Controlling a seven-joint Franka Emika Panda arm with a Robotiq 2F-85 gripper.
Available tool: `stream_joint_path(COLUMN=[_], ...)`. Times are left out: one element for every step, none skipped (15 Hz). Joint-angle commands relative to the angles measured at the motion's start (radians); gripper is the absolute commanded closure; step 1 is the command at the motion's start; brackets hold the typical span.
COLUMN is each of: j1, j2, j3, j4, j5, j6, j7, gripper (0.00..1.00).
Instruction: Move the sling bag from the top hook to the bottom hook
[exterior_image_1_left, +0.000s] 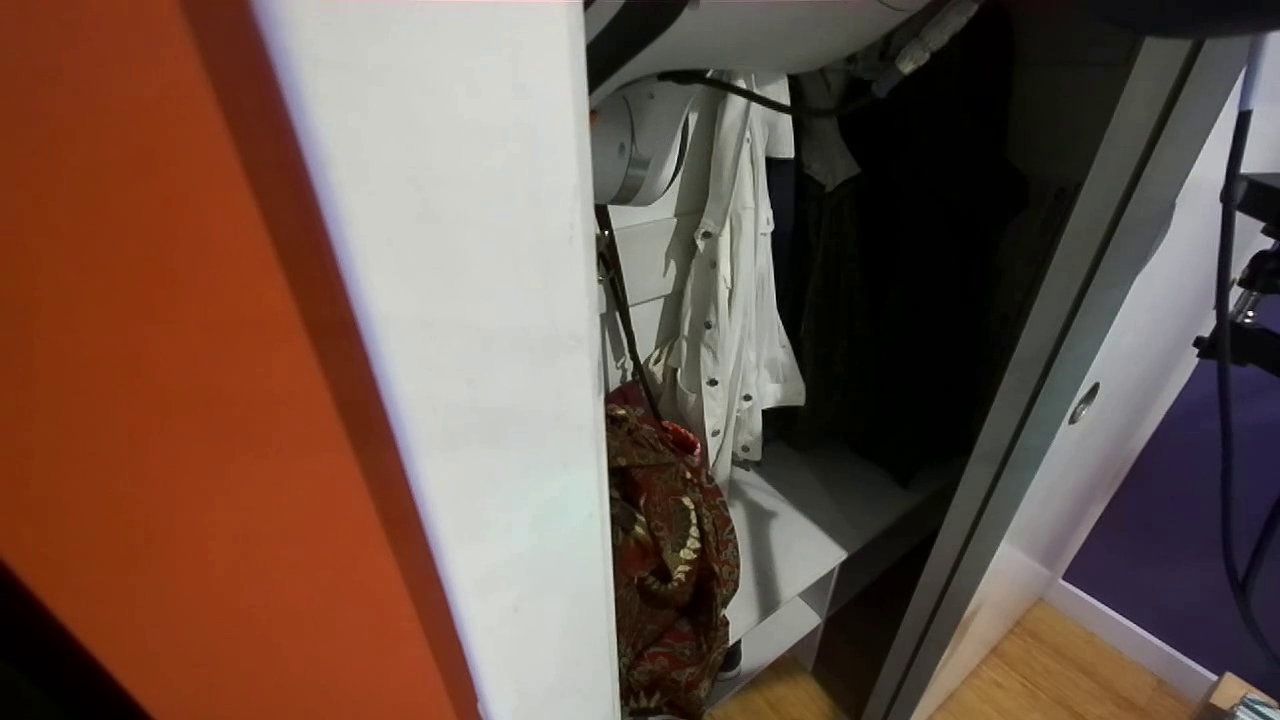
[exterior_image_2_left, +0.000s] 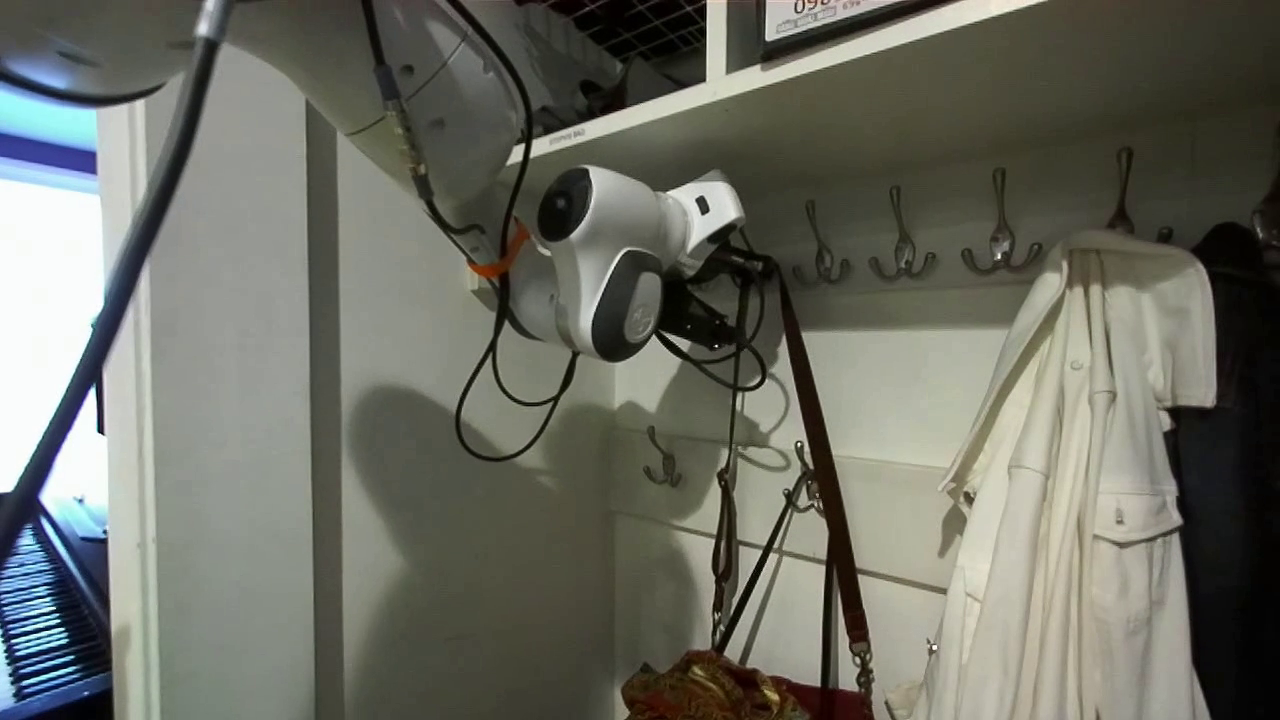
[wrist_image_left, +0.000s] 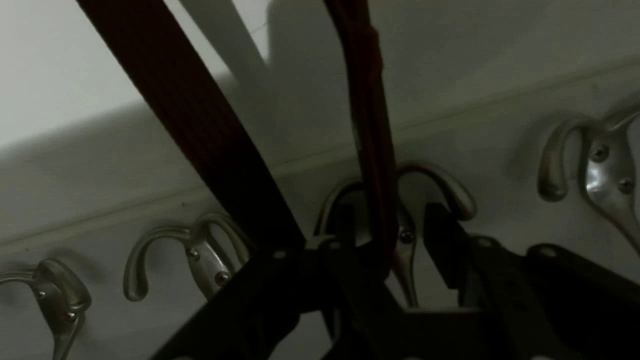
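Note:
The sling bag (exterior_image_1_left: 670, 560), brown and maroon patterned, hangs low beside the left-hand panel; its top (exterior_image_2_left: 720, 685) shows at the bottom of an exterior view. Its brown strap (exterior_image_2_left: 815, 420) runs up to my gripper (exterior_image_2_left: 748, 263) at the top hook row. In the dark wrist view, my gripper (wrist_image_left: 391, 225) has its jaws apart. One strand (wrist_image_left: 370, 100) passes inside the gap by the left finger, the wider strand (wrist_image_left: 200, 140) outside it, so the strap looks draped over that finger. A top hook (wrist_image_left: 405, 235) shows behind the gap; contact with the strap is unclear.
A bottom hook (exterior_image_2_left: 803, 480) carries a thin black strap (exterior_image_2_left: 765, 570) leading to the bag. Another bottom hook (exterior_image_2_left: 660, 460) is near the corner. Top hooks (exterior_image_2_left: 820, 250) line up beneath a shelf (exterior_image_2_left: 900, 90). A white garment (exterior_image_2_left: 1080, 450) hangs to the right.

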Motion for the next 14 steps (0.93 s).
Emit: stream_joint_path(j1=[0.009, 0.012, 0.012, 0.012, 0.012, -0.007, -0.06, -0.077, -0.075, -0.088, -0.062, -0.069, -0.07, -0.101], j2=[0.004, 0.006, 0.006, 0.006, 0.006, 0.003, -0.001, -0.007, -0.016, -0.023, -0.028, -0.036, -0.041, -0.047], j3=[-0.005, -0.006, -0.006, -0.006, -0.006, 0.013, 0.086, 0.107, 0.1, 0.114, 0.079, 0.089, 0.089, 0.127], j4=[0.004, 0.005, 0.005, 0.005, 0.005, 0.005, 0.01, 0.003, -0.01, -0.017, -0.024, -0.03, -0.034, -0.038], j5=[0.023, 0.026, 0.024, 0.024, 0.024, -0.011, -0.029, -0.05, -0.018, -0.021, -0.005, -0.014, -0.017, -0.028], j6=[0.006, 0.009, 0.009, 0.009, 0.009, 0.01, 0.019, 0.012, -0.015, -0.026, -0.03, -0.035, -0.041, -0.048], j7=[0.0, 0.0, 0.0, 0.0, 0.0, 0.022, 0.007, 0.018, -0.01, -0.011, -0.007, -0.001, -0.001, -0.008], gripper=[0.32, 0.57, 0.57, 0.57, 0.32, 0.32, 0.32, 0.32, 0.32, 0.32, 0.32, 0.32, 0.32, 0.32])
